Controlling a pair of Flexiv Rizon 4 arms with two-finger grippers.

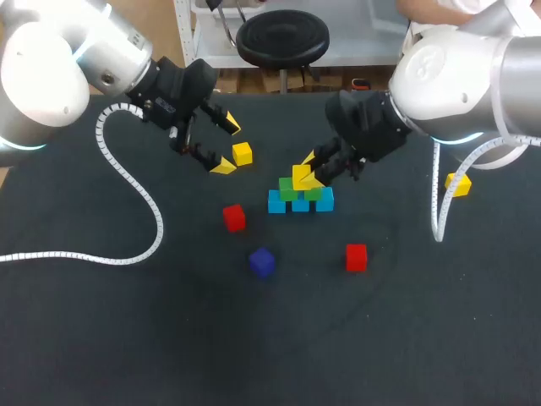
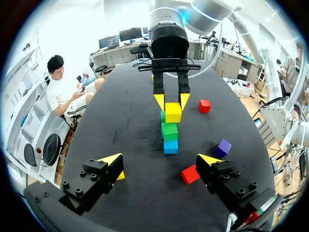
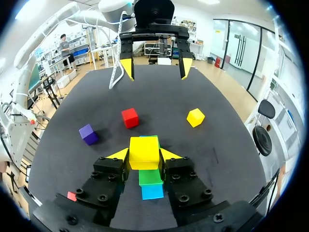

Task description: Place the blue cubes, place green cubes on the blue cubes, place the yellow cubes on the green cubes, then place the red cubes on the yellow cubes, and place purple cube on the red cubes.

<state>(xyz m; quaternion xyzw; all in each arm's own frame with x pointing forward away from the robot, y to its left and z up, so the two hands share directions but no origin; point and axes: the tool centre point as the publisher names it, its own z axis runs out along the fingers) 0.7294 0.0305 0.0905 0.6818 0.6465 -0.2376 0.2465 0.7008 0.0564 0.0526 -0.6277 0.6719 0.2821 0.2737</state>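
On the black table [image 1: 169,338], the right gripper [image 1: 309,172] is clamped on a yellow cube [image 1: 298,177] above the green cubes [image 1: 287,189] and blue cubes [image 1: 277,203]. The left gripper [image 1: 227,146], fingers spread, hangs at their ten o'clock beside a second yellow cube [image 1: 243,153]. Red cubes [image 1: 234,217] lie at eight and four o'clock, the purple cube [image 1: 262,261] at seven.

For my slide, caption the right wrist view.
Right gripper shut on a yellow cube over a green cube and blue cube; left gripper open beyond.
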